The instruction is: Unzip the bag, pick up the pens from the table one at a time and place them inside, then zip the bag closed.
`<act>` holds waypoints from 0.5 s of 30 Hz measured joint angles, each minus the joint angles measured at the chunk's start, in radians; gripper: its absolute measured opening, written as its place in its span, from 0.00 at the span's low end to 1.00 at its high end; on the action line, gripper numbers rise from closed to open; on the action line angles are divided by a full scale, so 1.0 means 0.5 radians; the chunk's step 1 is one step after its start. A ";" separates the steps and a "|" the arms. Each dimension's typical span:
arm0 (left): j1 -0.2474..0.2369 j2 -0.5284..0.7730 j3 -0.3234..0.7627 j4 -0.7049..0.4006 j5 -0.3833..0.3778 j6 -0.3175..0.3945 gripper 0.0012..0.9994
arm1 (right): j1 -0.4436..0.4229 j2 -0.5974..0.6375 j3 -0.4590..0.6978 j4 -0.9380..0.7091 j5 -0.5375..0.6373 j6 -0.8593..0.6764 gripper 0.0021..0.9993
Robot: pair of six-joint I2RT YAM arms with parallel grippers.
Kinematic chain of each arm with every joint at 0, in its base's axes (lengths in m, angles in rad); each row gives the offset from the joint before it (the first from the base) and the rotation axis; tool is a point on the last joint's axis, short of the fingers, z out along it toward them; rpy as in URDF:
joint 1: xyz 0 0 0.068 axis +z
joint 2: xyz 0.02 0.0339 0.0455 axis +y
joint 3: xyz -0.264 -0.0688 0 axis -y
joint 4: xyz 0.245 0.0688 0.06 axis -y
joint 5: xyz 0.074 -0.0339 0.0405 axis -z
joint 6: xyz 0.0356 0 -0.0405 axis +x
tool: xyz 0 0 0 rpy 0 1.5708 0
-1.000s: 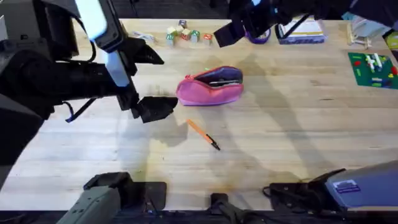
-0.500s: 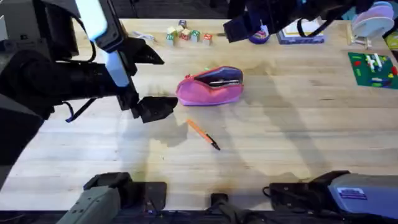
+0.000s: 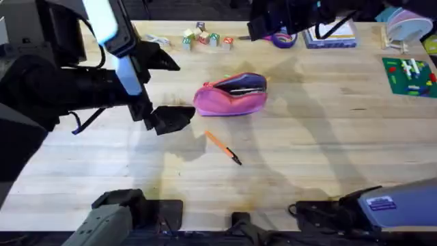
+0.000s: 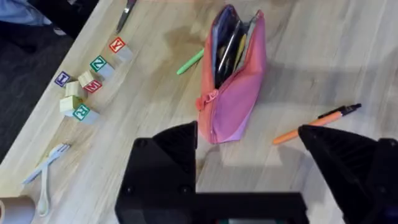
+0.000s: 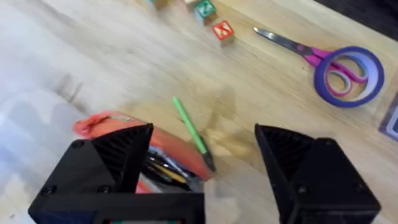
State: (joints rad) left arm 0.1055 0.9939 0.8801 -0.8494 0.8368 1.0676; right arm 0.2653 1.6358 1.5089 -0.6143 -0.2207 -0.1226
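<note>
Overhead: left arm reaches in from the left, raised over the table (image 3: 328, 157), its gripper (image 3: 171, 119) just left of the pink bag (image 3: 230, 96), nothing in it; finger gap can't be read here. The bag lies mid-table with the zipper open and dark pens showing inside. Orange pen (image 3: 223, 147) lies on the wood below the bag, black tip pointing away from it, right of and slightly nearer than the left gripper. Right arm is raised high at the far edge, gripper (image 3: 266, 27) above the scissors (image 3: 283, 39), well apart from the bag. Left wrist: left gripper (image 4: 249, 143) has its fingers spread wide and empty; the bag (image 4: 236, 81) sits between them just ahead, open mouth facing away, the orange pen (image 4: 317, 123) beside the bag's lower side near one finger, the green pen (image 4: 189, 62) to the left of the bag. Right wrist: right gripper (image 5: 202, 134) is also spread apart, holding nothing, hovering beyond the bag (image 5: 161, 155); the green pen (image 5: 191, 132) lies on the table against the bag's edge between the fingers, scissors (image 5: 339, 71) farther out.
</note>
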 joint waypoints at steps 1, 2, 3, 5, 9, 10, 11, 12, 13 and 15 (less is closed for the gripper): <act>0.000 0.000 0.000 0.000 0.000 -0.001 0.99 | -0.015 0.023 0.000 0.012 0.013 0.001 1.00; 0.000 0.000 0.000 -0.001 0.000 0.000 0.99 | -0.030 0.048 -0.001 0.020 0.029 0.001 1.00; 0.000 0.000 0.000 0.000 0.000 0.000 0.99 | -0.044 0.068 0.000 0.022 0.043 0.001 1.00; 0.000 0.000 0.000 -0.001 0.000 0.000 0.99 | -0.075 0.109 0.000 0.021 0.076 0.002 1.00; 0.000 0.000 0.000 -0.001 0.000 0.000 0.99 | -0.178 0.175 -0.001 0.018 0.112 0.008 1.00; 0.000 0.000 0.000 0.000 0.000 -0.001 0.99 | -0.178 0.175 0.000 0.019 0.113 0.009 1.00; 0.000 0.000 0.000 0.000 0.000 0.000 0.99 | -0.162 0.175 0.000 0.024 0.113 0.016 1.00; 0.000 -0.001 0.000 0.000 0.000 -0.001 0.99 | -0.155 0.175 -0.001 0.033 0.113 0.015 1.00; 0.000 0.000 0.000 0.000 0.000 0.000 0.99 | -0.146 0.175 0.000 0.037 0.113 0.016 1.00; 0.000 0.000 0.000 -0.001 0.000 0.000 0.99 | -0.121 0.176 0.000 0.052 0.113 0.017 1.00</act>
State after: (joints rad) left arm 0.1055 0.9938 0.8802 -0.8497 0.8368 1.0676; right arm 0.2049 1.7237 1.5089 -0.5881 -0.1642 -0.1143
